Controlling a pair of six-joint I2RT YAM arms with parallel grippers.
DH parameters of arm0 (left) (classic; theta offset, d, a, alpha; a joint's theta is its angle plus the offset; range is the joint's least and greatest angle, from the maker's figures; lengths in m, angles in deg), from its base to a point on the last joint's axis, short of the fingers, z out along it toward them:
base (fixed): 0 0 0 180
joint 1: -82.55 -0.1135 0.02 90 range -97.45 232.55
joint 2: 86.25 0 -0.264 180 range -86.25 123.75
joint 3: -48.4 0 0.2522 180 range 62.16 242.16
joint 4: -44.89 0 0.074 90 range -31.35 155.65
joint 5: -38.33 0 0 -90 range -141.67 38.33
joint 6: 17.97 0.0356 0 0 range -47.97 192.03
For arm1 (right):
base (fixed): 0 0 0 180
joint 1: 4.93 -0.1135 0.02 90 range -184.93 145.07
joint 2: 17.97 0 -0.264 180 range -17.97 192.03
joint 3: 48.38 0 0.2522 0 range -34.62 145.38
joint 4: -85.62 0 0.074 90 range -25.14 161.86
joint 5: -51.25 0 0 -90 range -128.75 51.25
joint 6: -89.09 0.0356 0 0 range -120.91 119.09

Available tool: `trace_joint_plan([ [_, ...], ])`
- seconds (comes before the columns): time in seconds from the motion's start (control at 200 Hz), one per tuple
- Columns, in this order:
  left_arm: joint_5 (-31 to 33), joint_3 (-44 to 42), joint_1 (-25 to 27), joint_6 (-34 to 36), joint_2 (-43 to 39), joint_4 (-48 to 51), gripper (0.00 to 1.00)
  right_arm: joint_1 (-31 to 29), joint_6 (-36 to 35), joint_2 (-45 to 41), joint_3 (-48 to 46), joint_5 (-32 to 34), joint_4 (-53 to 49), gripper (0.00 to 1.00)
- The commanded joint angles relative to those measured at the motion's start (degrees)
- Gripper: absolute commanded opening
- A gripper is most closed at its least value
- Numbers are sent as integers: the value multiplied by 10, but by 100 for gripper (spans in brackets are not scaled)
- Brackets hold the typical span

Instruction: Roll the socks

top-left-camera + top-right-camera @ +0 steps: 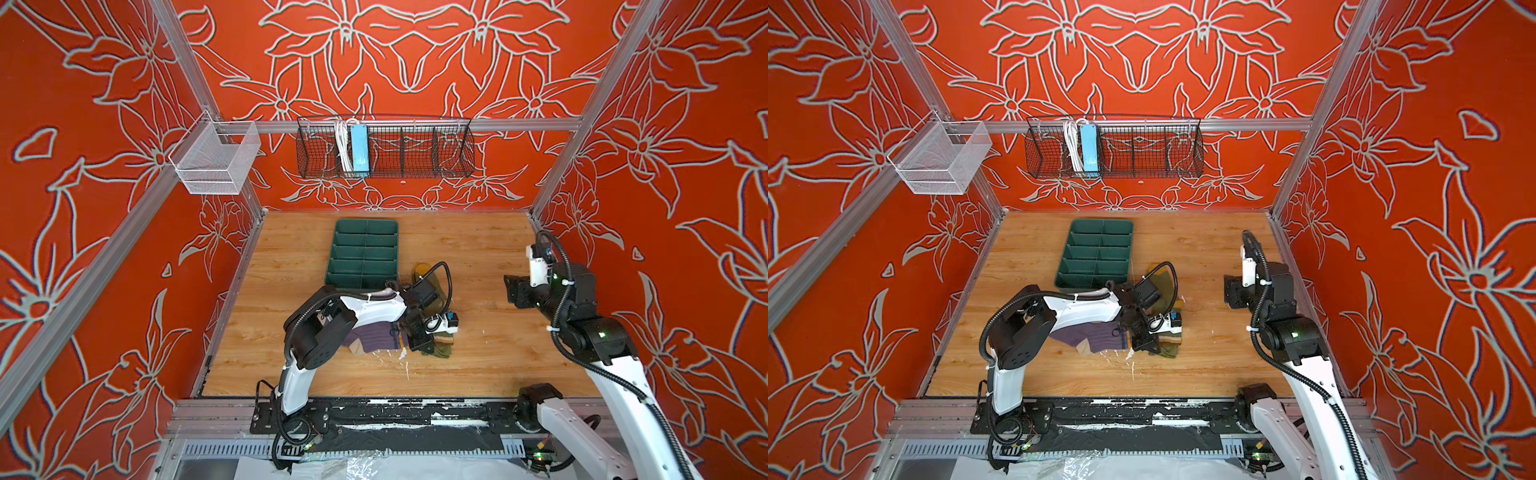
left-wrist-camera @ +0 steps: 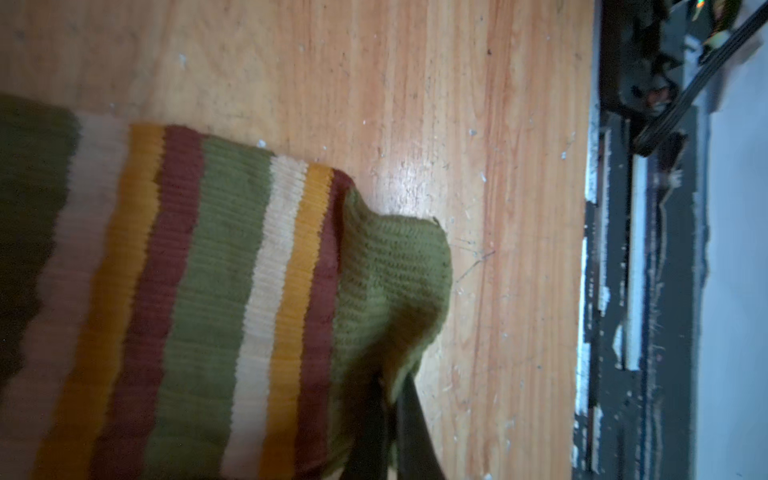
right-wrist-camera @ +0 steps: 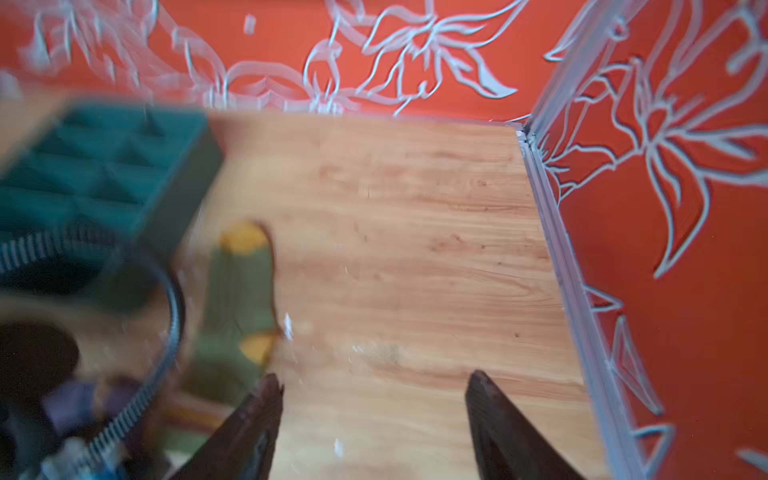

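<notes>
The olive green sock [image 1: 443, 351] [image 1: 1170, 350] lies mid-table, running back toward its mustard toe beside the tray. Its striped cuff [image 2: 232, 266] fills the left wrist view. My left gripper [image 1: 419, 341] [image 1: 1144, 343] [image 2: 392, 382] is shut on the edge of that cuff, low over the table. The purple sock [image 1: 370, 338] [image 1: 1096, 337] lies flat just left of it, partly under my left arm. My right gripper [image 1: 513, 291] [image 1: 1231, 293] [image 3: 374, 378] hangs open at the right, off the table and holding nothing. The olive sock [image 3: 237, 299] shows blurred beside its left finger.
A dark green divided tray [image 1: 365, 222] [image 1: 1102, 221] [image 3: 174, 199] stands behind the socks. On the back wall hangs a black wire basket [image 1: 415, 153] with a blue power strip [image 1: 359, 149]. A white mesh basket [image 1: 216, 160] hangs at the left. White flecks dot the wooden table [image 1: 478, 257].
</notes>
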Motion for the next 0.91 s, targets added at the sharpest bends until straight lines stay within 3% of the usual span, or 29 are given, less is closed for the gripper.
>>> trace_joint_plan([
  [0.0, -75, 15, -27, 4, 16, 40, 0, -29, -154, -44, 0, -82, -41, 71],
  [0.14, -83, 24, -36, -1, 28, 35, 0, -65, -274, -122, -32, -293, -101, 70],
  [0.215, -84, 23, -38, -3, 31, 34, 0, -82, -326, -149, -64, -330, -124, 71],
  [0.37, -85, 18, -39, -9, 35, 31, 0, -145, -387, -155, -133, -274, -133, 72],
  [0.545, -85, 19, -42, -10, 37, 35, 0, -291, -455, -138, -208, -117, -91, 74],
  [0.721, -91, 23, -44, -11, 44, 36, 0, -420, -507, 16, -209, 4, 6, 72],
  [0.901, -99, 21, -45, -14, 45, 32, 0, -451, -526, 153, -209, 22, 121, 68],
])
